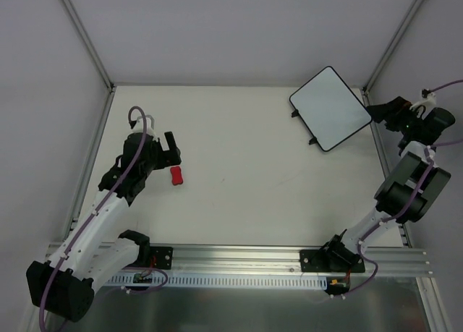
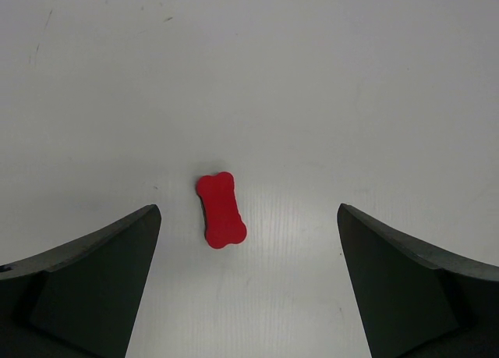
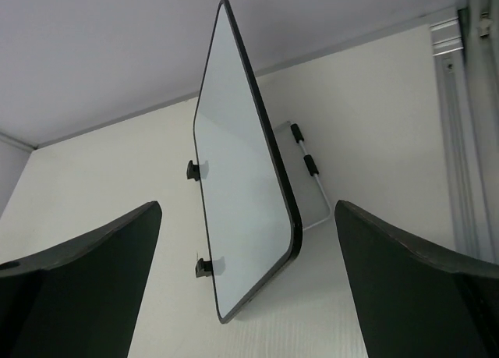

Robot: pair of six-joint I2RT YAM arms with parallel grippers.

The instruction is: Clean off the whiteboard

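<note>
2 sets of jaws stand released, empty. Whiteboard (image 1: pixel 330 108) far right: light, stiff, slick; judged best gripped at rim.

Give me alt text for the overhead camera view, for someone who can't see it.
A blank whiteboard sits at the far right corner of a pale table, with the right gripper open just beside its right edge. A small red eraser lies on the table at the left, next to the open left gripper.
</note>
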